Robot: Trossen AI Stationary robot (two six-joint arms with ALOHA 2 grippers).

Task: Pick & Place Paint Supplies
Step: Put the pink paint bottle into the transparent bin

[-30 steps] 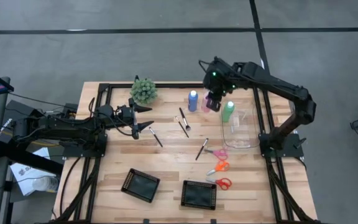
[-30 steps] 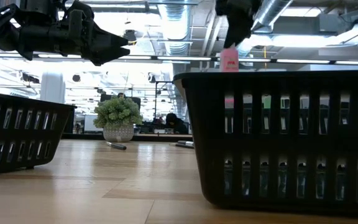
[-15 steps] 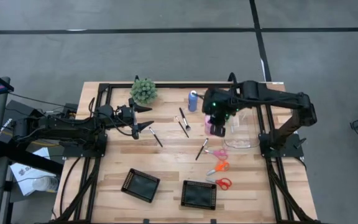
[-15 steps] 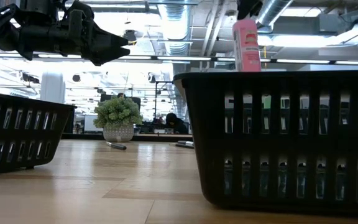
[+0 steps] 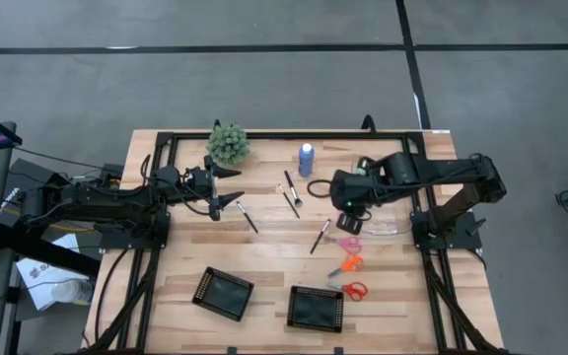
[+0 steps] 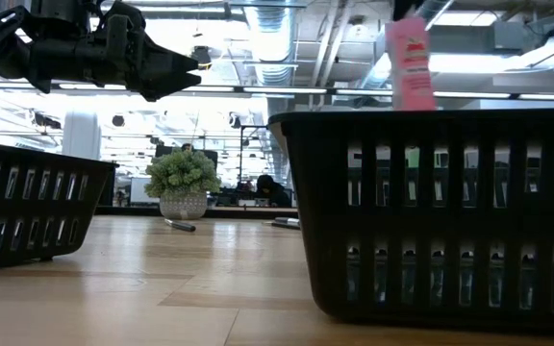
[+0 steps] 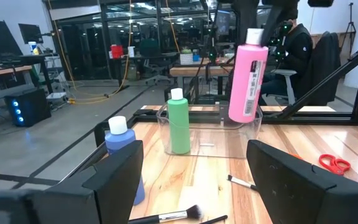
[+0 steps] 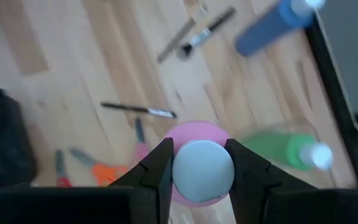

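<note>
Pink bottle (image 7: 248, 74) aloft, right gripper (image 8: 199, 163) clamped on its cap.
Three bottles, three scissors (image 5: 347, 264), two black trays (image 5: 224, 293); left gripper (image 5: 223, 185) gapes; label unreadable.

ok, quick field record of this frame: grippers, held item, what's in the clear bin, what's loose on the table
right gripper: shut on pink bottle by its white cap, held clear of the table
left gripper: open, empty, waiting near plant ball
clear bin: green bottle upright inside
blue bottle: upright on table, outside bin
loose: brushes, three scissors
black trays: empty
</note>
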